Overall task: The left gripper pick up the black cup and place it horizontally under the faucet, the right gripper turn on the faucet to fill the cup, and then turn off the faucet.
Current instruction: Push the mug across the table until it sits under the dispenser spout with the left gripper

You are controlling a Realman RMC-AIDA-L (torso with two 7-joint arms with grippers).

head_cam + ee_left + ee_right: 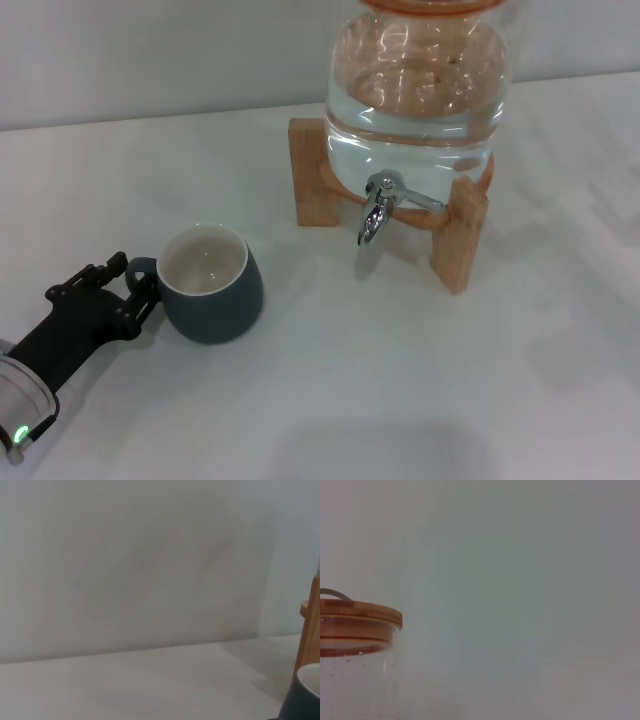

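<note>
Black two-fingered left gripper (135, 288) on a silver-grey arm, lower left of the head view, fingers spread about the loop handle of the dark slate-grey ceramic cup (210, 283), which stands upright on the white table (400, 380). Upper centre: chrome faucet (378, 208) on the clear glass water jar (415, 90), wooden stand (458, 235) beneath. Right gripper unseen.
</note>
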